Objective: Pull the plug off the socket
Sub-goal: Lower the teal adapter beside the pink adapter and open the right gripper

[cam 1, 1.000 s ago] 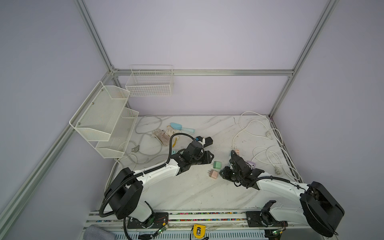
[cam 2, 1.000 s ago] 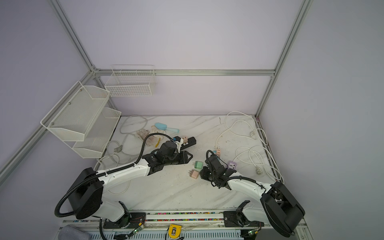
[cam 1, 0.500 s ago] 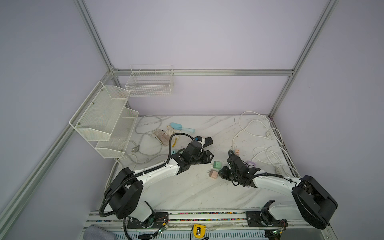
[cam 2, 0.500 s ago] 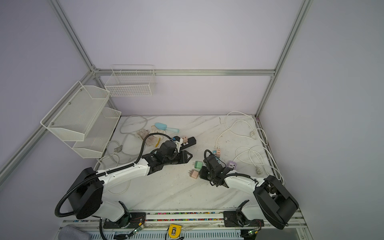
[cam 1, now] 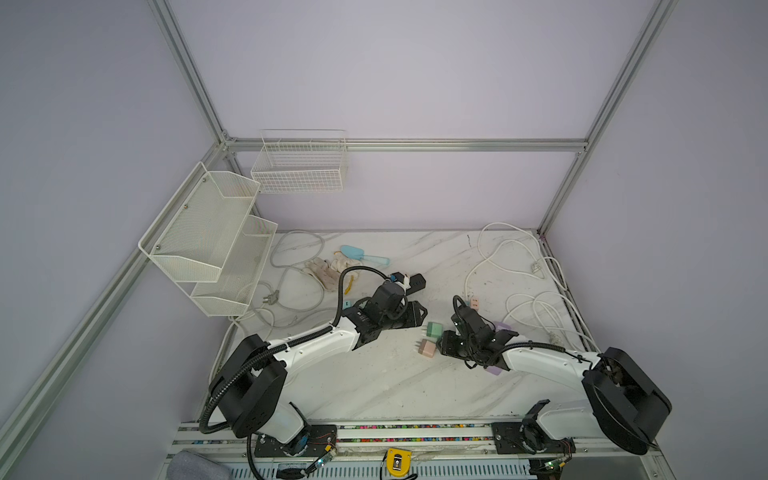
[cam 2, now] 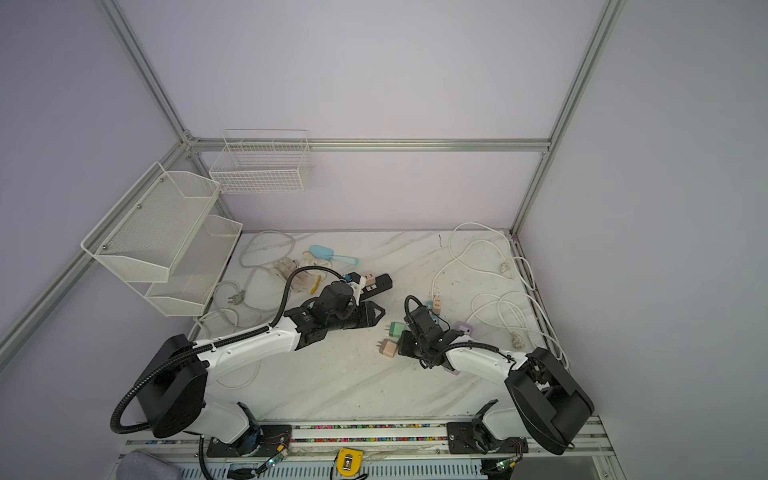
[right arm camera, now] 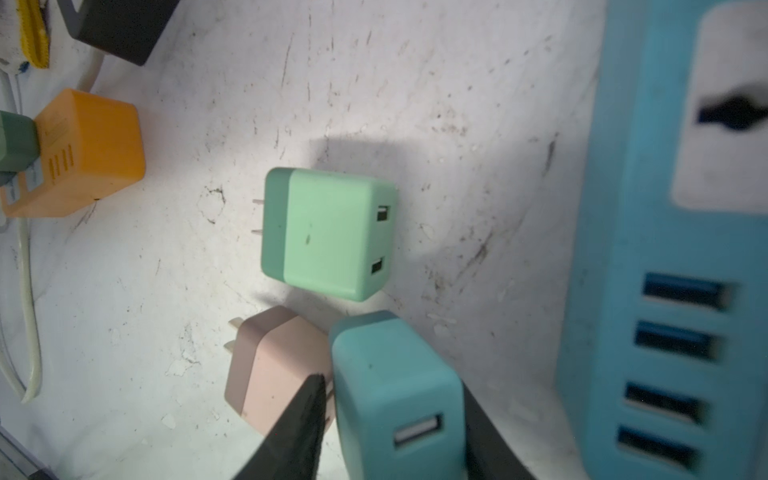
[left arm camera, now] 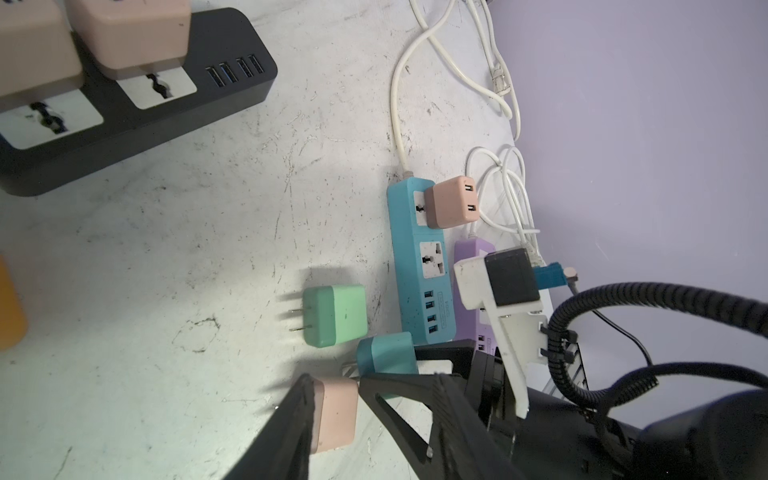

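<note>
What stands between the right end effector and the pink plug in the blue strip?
Only the teal plug, between the jaws of the right end effector; along the blue strip to the pink plug, nothing visible.

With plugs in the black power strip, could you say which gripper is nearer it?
Left: the left gripper is beside the black power strip; the right gripper is farther, at the teal plug.
</note>
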You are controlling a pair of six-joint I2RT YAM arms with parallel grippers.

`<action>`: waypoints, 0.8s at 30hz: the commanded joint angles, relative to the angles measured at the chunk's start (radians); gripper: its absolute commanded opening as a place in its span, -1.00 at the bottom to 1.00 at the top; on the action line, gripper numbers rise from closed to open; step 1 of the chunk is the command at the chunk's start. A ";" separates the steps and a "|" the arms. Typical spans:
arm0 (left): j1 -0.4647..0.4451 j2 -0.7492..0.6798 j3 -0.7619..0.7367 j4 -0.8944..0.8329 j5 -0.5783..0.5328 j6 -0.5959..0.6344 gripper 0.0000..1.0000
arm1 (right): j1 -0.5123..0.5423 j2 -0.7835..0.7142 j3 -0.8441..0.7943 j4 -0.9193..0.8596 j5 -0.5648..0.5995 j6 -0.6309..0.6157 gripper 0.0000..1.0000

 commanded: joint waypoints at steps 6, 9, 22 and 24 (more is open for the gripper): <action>0.007 -0.004 -0.010 0.039 0.020 0.003 -0.05 | 0.005 -0.053 0.045 -0.127 0.063 -0.006 0.26; 0.008 -0.004 -0.009 0.039 0.021 0.006 -0.05 | 0.005 -0.078 0.046 -0.143 0.066 -0.011 0.33; 0.007 0.039 0.080 0.028 0.076 0.002 0.00 | -0.003 -0.139 0.259 -0.396 0.196 -0.079 0.45; 0.005 0.056 0.103 0.029 0.088 -0.006 0.00 | -0.013 -0.144 0.284 -0.421 0.205 -0.085 0.46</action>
